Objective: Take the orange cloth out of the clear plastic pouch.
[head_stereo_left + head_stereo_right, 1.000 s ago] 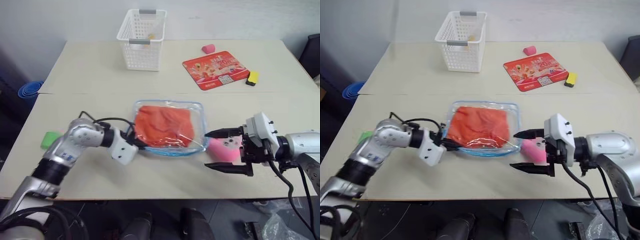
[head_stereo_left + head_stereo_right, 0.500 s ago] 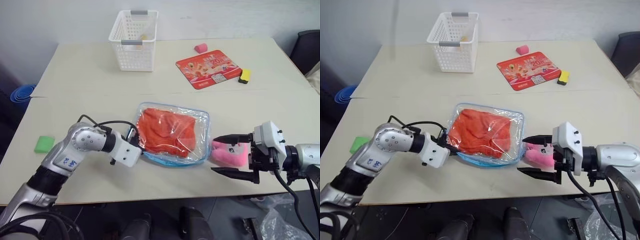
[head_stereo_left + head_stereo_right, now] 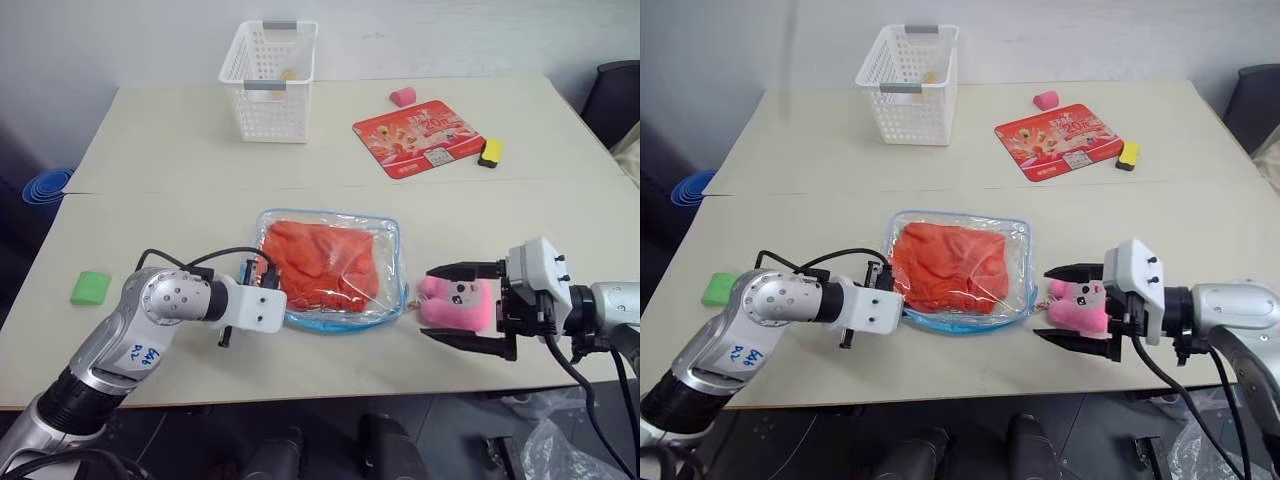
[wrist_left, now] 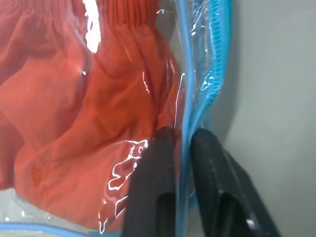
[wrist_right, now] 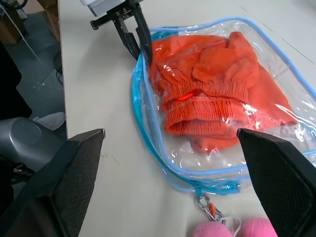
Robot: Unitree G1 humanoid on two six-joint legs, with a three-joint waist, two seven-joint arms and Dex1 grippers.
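The clear plastic pouch (image 3: 330, 268) lies flat near the middle of the beige counter (image 3: 180, 150), toward its near edge, with the orange cloth (image 3: 320, 264) bunched inside it and filling most of it. The left end effector (image 5: 131, 30) sits at the pouch's 9 o'clock edge; in the left wrist view its two black fingers (image 4: 154, 187) stand a little apart with the light blue edging between them, one finger over the clear film above the cloth and the other on the counter side, so they straddle the rim, and I cannot tell whether they are pinching it. At 3 o'clock from the pouch a pink plush charm (image 3: 457, 304) rests on the counter, joined to the pouch's corner by a small metal chain (image 5: 209, 207). The right end effector (image 3: 447, 303) is level there with its fingers spread wide, one on the far side of the charm and one on the near side, holding nothing. Well apart at 12 o'clock stands a white mesh basket (image 3: 268, 68). Toward 1 o'clock lies a flat red printed card (image 3: 418, 136), with a small pink object (image 3: 402, 96) just beyond it and a yellow and black block (image 3: 489, 152) at its right corner. A green block (image 3: 90, 288) lies at 9 o'clock, near the counter's left edge.
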